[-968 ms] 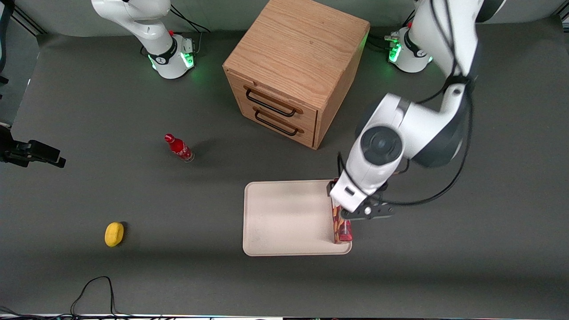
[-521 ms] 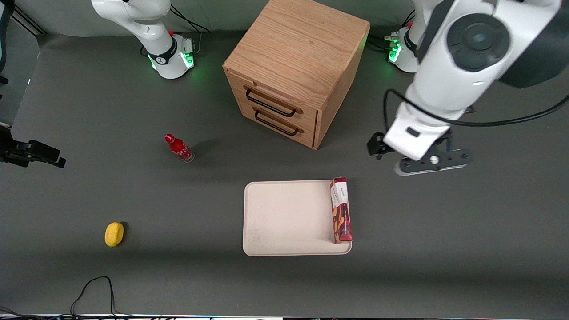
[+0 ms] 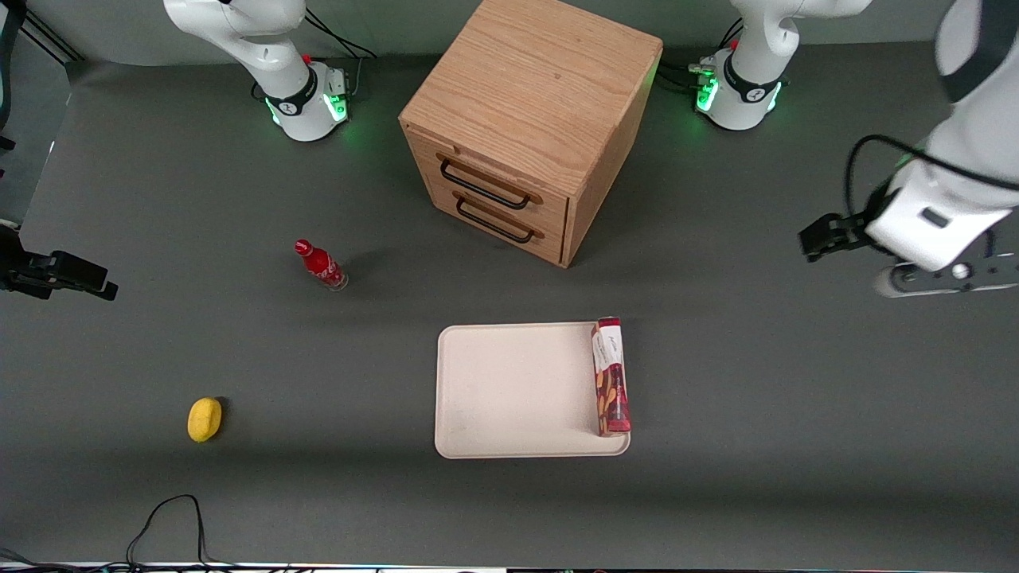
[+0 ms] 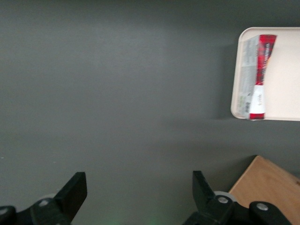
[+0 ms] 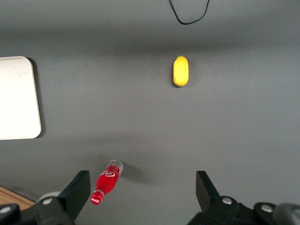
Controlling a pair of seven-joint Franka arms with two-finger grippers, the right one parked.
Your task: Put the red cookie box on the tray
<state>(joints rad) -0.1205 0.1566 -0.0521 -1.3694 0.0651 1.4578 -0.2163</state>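
Observation:
The red cookie box (image 3: 611, 376) lies flat on the cream-white tray (image 3: 509, 390), along the tray's rim toward the working arm's end. In the left wrist view the red cookie box (image 4: 260, 70) and the tray (image 4: 286, 75) show apart from the fingers. My left gripper (image 4: 138, 190) is open with nothing between its fingers and hangs over bare grey table. Seen from the front, the left arm's hand (image 3: 927, 219) is raised well away from the tray, toward the working arm's end of the table.
A wooden drawer cabinet (image 3: 529, 127) stands farther from the front camera than the tray. A small red soda bottle (image 3: 320, 265) and a yellow lemon-like object (image 3: 204, 419) lie toward the parked arm's end. A black cable (image 3: 171, 517) loops at the table's near edge.
The left gripper has let go of the red cookie box, risen and swung away toward the working arm's end. The box stays on the tray where it was.

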